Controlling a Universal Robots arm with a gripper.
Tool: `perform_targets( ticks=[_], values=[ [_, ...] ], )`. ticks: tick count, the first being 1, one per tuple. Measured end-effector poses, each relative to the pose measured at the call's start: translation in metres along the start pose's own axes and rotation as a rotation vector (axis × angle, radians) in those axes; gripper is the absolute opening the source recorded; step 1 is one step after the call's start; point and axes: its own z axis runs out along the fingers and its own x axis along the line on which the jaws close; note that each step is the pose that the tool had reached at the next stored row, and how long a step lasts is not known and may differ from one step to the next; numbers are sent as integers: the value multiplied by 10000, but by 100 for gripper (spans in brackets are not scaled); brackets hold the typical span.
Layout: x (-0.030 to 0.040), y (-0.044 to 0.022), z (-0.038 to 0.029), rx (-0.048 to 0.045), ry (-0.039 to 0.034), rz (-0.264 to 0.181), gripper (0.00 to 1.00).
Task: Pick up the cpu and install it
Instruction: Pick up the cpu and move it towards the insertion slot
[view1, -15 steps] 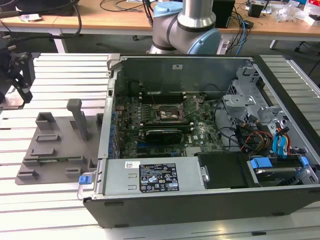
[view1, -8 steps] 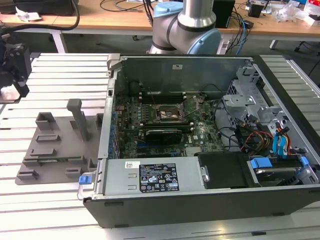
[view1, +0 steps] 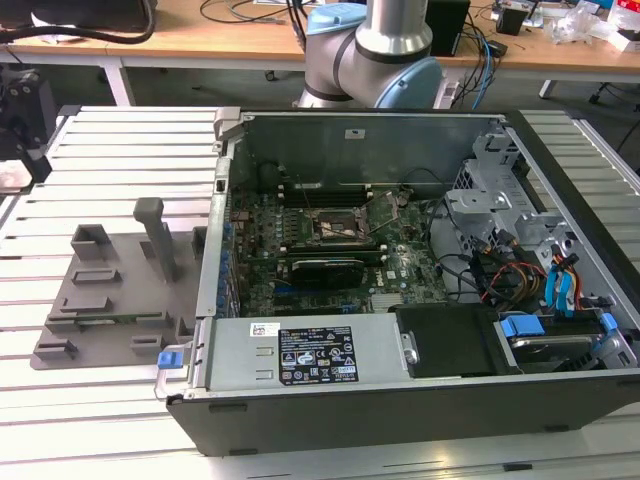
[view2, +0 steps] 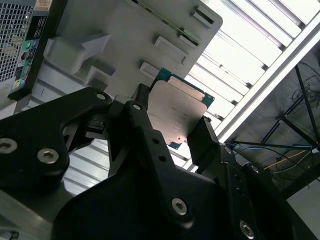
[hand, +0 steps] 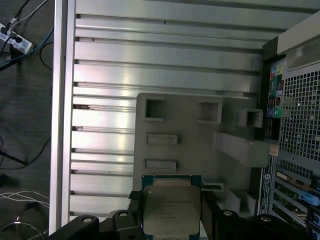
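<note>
1. Exterior view: the open computer case (view1: 400, 420) shows its motherboard socket (view1: 337, 226); installing there is not yet done.
2. Grey fixture tray (hand: 190, 125) lies beside the case.
3. Gripper (view2: 172, 120), over that tray, clamps the cpu (hand: 171, 207) by its edges; pickup looks done.

Noted: arm (view1: 393, 28) silver-grey tubing, pale blue joint caps. pincer (view2: 174, 116) matte black linkage plates, silver screws at pivots.
</note>
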Motion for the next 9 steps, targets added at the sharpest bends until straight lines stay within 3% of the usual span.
perform_targets(
  ticks=[4, 9],
  values=[
    [-2, -3, -61, 0, 0, 0, 55],
    [-6, -9, -197, -1, 0, -1, 55]
  ],
)
